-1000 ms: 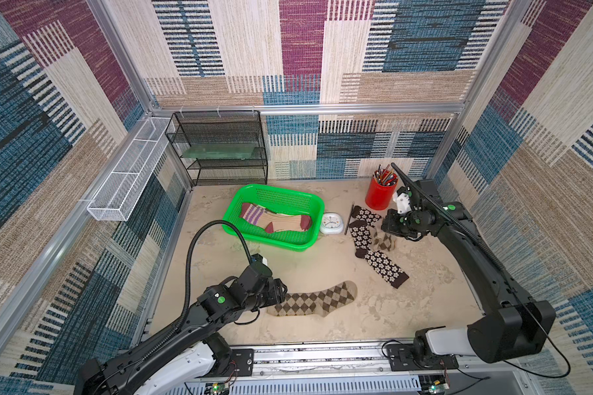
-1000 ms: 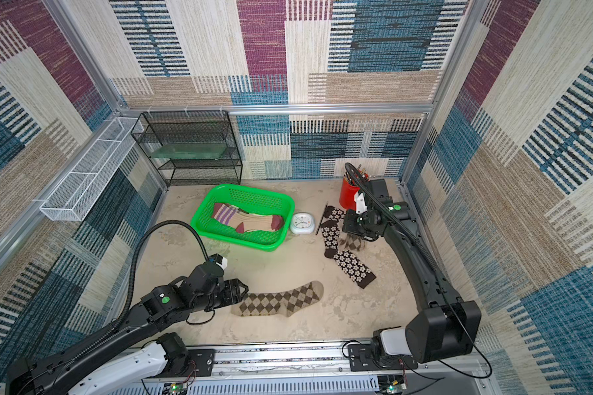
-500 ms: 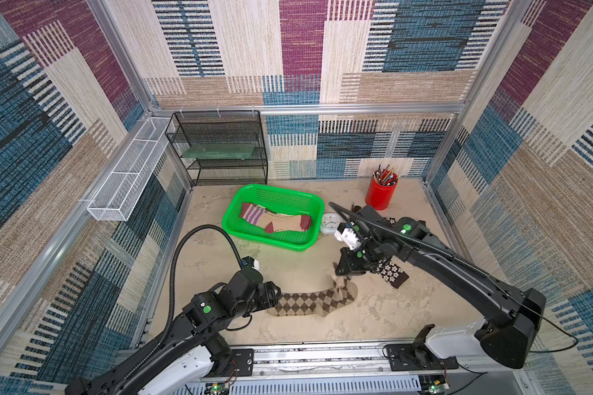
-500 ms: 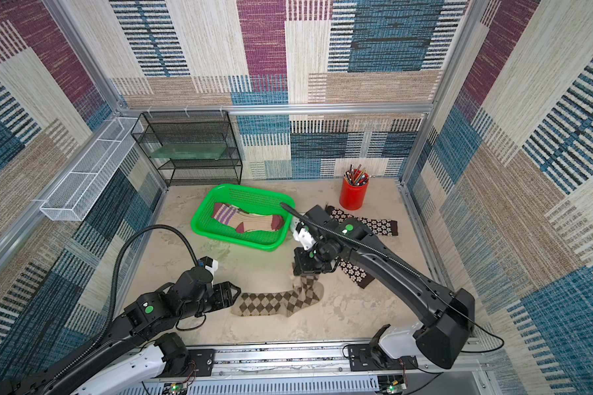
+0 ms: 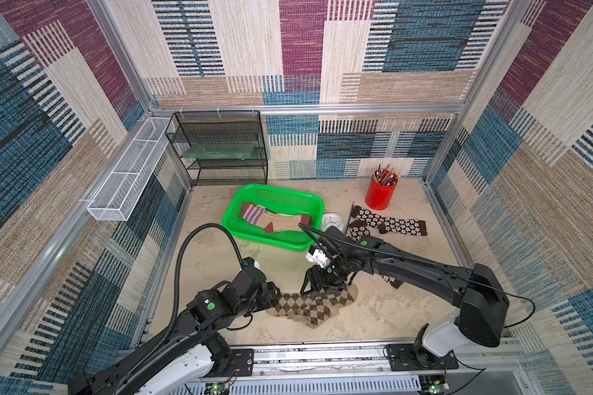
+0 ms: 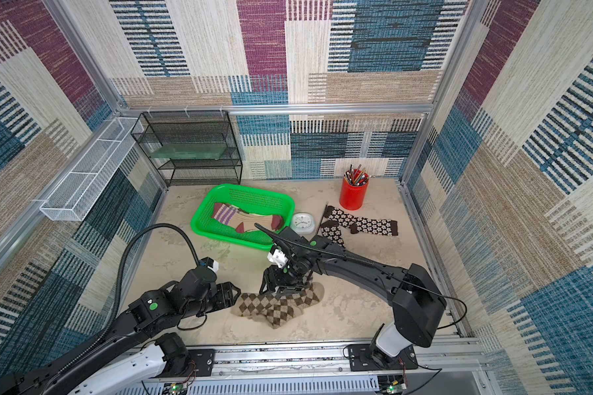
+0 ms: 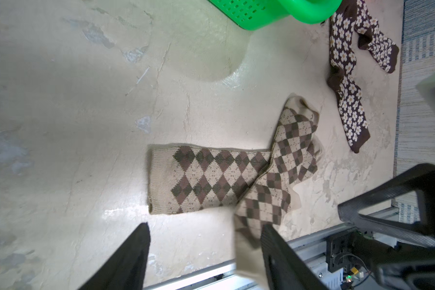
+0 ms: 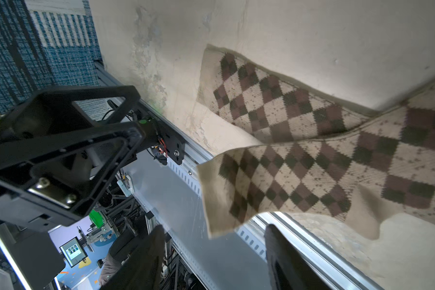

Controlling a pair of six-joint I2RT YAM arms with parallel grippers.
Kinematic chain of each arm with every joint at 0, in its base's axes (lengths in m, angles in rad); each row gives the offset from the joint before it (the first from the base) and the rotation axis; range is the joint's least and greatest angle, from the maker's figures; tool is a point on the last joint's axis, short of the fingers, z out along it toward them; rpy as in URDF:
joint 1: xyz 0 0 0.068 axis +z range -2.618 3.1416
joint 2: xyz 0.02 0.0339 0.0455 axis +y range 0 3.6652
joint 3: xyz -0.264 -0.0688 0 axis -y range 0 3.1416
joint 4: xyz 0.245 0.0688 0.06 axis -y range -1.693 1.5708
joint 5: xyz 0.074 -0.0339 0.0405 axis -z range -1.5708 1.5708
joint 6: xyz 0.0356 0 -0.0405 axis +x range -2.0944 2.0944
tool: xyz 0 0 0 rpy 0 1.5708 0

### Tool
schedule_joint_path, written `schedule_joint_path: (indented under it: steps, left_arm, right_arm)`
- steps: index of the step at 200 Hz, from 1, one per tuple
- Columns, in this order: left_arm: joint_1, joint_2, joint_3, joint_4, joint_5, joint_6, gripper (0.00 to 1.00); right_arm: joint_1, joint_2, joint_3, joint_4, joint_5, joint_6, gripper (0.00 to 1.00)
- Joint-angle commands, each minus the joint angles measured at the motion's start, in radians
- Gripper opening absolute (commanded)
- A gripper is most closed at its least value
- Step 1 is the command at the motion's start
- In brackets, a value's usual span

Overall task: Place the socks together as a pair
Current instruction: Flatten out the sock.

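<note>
Two beige-brown argyle socks lie crossed at the front centre. One argyle sock [image 5: 288,306] [image 7: 199,180] lies flat. The second argyle sock [image 5: 322,307] [image 8: 312,175] crosses over it, its cuff end blurred near the front rail. My right gripper [image 5: 322,289] [image 8: 211,251] hovers open well above their middle, holding nothing. My left gripper [image 5: 277,297] [image 7: 204,251] is open beside the flat sock's cuff. Two dark brown flowered socks [image 5: 391,224] [image 7: 344,82] lie at the back right. A tan sock with a purple-striped cuff [image 5: 254,217] rests in the green basket [image 5: 278,195].
A red cup of pencils [image 5: 379,195] stands at the back right, with a small white clock [image 5: 331,222] and a thin stick [image 5: 350,215] beside the basket. A black mesh shelf [image 5: 220,150] is at the back. A white wire tray [image 5: 131,171] hangs on the left wall.
My right arm swung from the back right to the front centre, and its jaws opened. A second argyle sock now lies across the first. My left arm drew back slightly.
</note>
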Motion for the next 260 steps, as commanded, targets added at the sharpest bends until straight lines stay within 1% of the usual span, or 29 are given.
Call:
schedule_joint_path:
  steps: [1,14,25,50,67,93,117,149,169,189,207,230,251,260]
  left_arm:
    - [-0.020,0.028,0.007,0.058,0.026,-0.079,0.72]
    - [-0.032,0.041,-0.011,0.062,0.049,-0.130,0.72]
    - [-0.049,0.043,-0.028,0.061,0.066,-0.180,0.72]
    - [-0.128,0.054,-0.047,0.060,0.090,-0.295,0.72]
    - [-0.196,0.130,-0.033,0.054,0.111,-0.345,0.72]
    - [-0.285,0.266,0.001,0.060,0.124,-0.400,0.71]
    - [-0.318,0.316,-0.030,0.113,0.131,-0.442,0.65]
    - [-0.318,0.363,-0.085,0.165,0.135,-0.460,0.60]
    - [-0.319,0.400,-0.113,0.221,0.147,-0.473,0.59]
    - [-0.320,0.443,-0.105,0.249,0.151,-0.471,0.59]
    - [-0.319,0.482,-0.114,0.300,0.160,-0.473,0.56]
    - [-0.320,0.537,-0.133,0.338,0.183,-0.469,0.47]
    - [-0.318,0.507,-0.155,0.334,0.155,-0.482,0.38]
    - [-0.315,0.481,-0.156,0.313,0.130,-0.484,0.26]
  right_arm:
    - [-0.066,-0.065,-0.026,-0.022,-0.027,-0.049,0.68]
    - [-0.142,-0.107,-0.051,-0.074,-0.004,-0.093,0.68]
    - [-0.212,-0.127,-0.069,-0.109,0.021,-0.157,0.68]
    - [-0.349,-0.088,-0.112,-0.140,0.099,-0.313,0.67]
    - [-0.413,-0.034,-0.149,-0.104,0.109,-0.377,0.66]
    - [-0.469,0.026,-0.152,-0.070,0.131,-0.424,0.65]
    - [-0.507,0.067,-0.143,-0.033,0.137,-0.442,0.64]
    - [-0.516,0.121,-0.123,0.011,0.128,-0.455,0.63]
    - [-0.517,0.146,-0.114,0.025,0.126,-0.464,0.62]
    - [-0.517,0.160,-0.109,0.043,0.116,-0.474,0.62]
    - [-0.517,0.170,-0.107,0.057,0.094,-0.478,0.62]
    - [-0.516,0.180,-0.121,0.073,0.068,-0.493,0.62]
    - [-0.508,0.184,-0.148,0.093,0.057,-0.502,0.60]
    - [-0.509,0.188,-0.159,0.102,0.054,-0.503,0.59]
